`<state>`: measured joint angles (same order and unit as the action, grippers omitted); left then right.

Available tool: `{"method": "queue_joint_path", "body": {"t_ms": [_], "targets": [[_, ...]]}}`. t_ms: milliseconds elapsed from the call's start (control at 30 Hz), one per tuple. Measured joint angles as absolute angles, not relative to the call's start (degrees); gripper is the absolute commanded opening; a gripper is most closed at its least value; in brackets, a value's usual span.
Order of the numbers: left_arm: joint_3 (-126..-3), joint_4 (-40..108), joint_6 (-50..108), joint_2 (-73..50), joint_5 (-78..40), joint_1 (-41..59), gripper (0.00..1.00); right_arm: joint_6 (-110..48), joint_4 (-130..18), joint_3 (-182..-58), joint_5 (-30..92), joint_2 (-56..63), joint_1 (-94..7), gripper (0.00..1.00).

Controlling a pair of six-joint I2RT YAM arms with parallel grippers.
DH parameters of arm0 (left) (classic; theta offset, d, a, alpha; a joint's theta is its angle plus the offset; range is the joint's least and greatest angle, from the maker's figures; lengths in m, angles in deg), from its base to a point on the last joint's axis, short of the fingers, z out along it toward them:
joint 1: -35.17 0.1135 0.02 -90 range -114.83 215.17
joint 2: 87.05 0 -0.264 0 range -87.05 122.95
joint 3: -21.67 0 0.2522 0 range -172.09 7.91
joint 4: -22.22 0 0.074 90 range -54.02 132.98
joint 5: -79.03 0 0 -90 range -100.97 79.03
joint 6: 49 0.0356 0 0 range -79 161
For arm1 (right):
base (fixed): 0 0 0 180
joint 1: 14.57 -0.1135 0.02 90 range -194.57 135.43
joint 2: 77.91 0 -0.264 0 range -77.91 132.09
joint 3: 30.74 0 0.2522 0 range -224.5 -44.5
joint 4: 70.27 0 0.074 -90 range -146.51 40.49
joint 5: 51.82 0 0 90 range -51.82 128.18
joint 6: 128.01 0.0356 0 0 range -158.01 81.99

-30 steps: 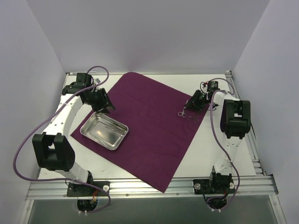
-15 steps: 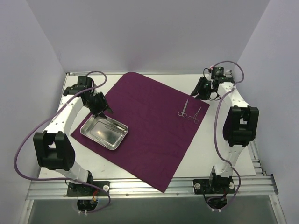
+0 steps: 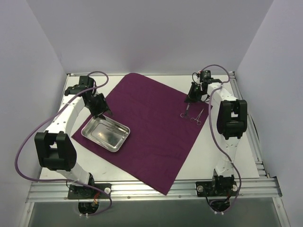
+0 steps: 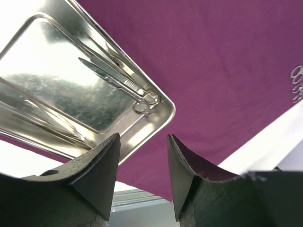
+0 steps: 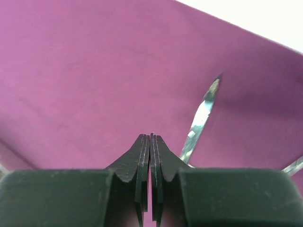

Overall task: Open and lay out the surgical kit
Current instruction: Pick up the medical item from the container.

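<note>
The purple cloth wrap (image 3: 151, 132) lies spread flat on the white table. On its left part sits the steel tray (image 3: 91, 138), and thin ring-handled instruments (image 4: 120, 80) lie inside along the tray's rim (image 4: 163, 118). My left gripper (image 3: 105, 112) hangs open over the tray's far edge, nothing between its fingers (image 4: 102, 161). Two ring-handled instruments (image 3: 186, 109) (image 3: 198, 116) lie side by side on the cloth's right part. My right gripper (image 3: 191, 98) is shut and empty just above the cloth. The left instrument's tip (image 5: 201, 120) lies beside it on the right.
Bare white table (image 3: 222, 142) borders the cloth on the right and near sides. A metal rail (image 3: 151, 189) runs along the near edge with both arm bases. Enclosure walls stand close on the left, right and back. Purple cables loop beside each arm.
My right gripper drew back from the two instruments, leaving them on the cloth, then swung left over the left one's tip and shut. The left arm barely moved.
</note>
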<state>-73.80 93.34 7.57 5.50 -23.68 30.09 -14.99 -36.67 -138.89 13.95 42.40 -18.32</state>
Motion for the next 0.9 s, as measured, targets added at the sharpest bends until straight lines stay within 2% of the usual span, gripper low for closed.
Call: {"method": "queue_joint_path", "body": {"t_ms": [200, 900], "targets": [[-74.0, 93.6, 10.9, 6.3, -21.5, 30.1, 0.52, -15.2, -36.5, -141.4, 14.5, 49.2, -17.9, 0.00], [-75.0, 93.4, 14.7, 10.7, -21.1, 30.1, 0.52, -15.4, -36.6, -142.0, 16.4, 50.4, -17.6, 0.00]]}}
